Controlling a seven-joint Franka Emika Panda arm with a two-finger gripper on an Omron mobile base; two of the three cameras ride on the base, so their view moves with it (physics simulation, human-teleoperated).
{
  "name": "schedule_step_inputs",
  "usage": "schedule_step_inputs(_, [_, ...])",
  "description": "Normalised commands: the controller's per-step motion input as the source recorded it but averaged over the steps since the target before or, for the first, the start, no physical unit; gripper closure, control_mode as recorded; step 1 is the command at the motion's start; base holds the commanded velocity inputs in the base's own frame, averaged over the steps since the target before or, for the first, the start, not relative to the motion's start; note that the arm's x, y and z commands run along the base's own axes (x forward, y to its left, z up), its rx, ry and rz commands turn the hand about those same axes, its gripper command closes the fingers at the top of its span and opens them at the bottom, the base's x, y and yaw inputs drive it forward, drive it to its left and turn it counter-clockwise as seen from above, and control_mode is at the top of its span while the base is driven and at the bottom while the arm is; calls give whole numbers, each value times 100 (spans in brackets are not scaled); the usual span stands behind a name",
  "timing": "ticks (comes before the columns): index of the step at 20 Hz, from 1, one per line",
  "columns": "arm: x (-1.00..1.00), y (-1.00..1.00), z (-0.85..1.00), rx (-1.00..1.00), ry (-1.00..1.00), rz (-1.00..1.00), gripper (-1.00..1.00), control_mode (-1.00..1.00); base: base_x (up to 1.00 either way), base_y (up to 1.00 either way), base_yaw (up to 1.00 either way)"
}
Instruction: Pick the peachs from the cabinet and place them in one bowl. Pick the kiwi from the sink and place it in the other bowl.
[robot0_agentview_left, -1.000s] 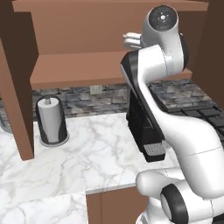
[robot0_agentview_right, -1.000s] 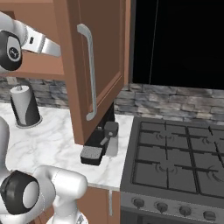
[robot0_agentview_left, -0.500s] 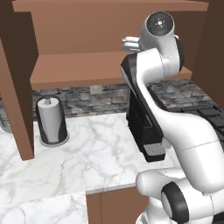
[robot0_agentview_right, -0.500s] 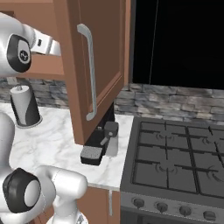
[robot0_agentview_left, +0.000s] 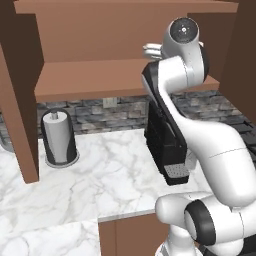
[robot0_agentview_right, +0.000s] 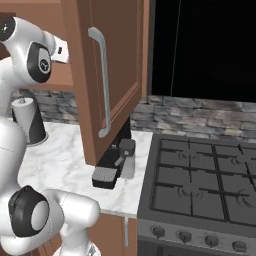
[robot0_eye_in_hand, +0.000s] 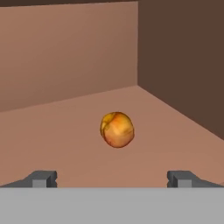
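One peach (robot0_eye_in_hand: 117, 130), yellow-orange with a red blush, rests on the brown shelf (robot0_eye_in_hand: 61, 127) of the cabinet (robot0_agentview_left: 95, 80), well away from its back right corner. My gripper (robot0_eye_in_hand: 111, 178) is open. Its two dark fingertips (robot0_eye_in_hand: 43, 178) stand wide apart, and the peach lies a short way ahead, centred between them and untouched. In the left base view the hand (robot0_agentview_left: 150, 50) reaches in above the shelf. The open cabinet door (robot0_agentview_right: 110, 75) covers the fingers in the right base view. The kiwi, the sink and both bowls are out of view.
A paper towel roll in a dark holder (robot0_agentview_left: 59, 137) stands on the marble counter (robot0_agentview_left: 110, 175) under the cabinet. A black coffee machine (robot0_agentview_left: 167, 145) sits beside the arm. A dark gas stove (robot0_agentview_right: 200, 185) lies to the right. The other cabinet door (robot0_agentview_left: 17, 100) hangs open on the left.
The arm has shifted a little, carrying the hand somewhat farther into the cabinet. The jaws have stayed wide open.
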Motion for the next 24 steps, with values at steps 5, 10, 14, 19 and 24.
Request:
schedule_step_inputs(5, [17, -18, -14, -3, 0, 0, -100, -100, 0, 0, 0])
schedule_step_inputs(10, [24, -18, -13, -1, 0, 0, -100, -100, 0, 0, 0])
schedule_step_inputs(14, [42, -7, -10, 0, 0, 1, -100, -100, 0, 0, 0])
schedule_step_inputs(19, [52, -1, -13, 0, 0, 2, -100, -100, 0, 0, 0])
schedule_step_inputs(24, [46, -12, -16, 0, 0, 0, -100, -100, 0, 0, 0])
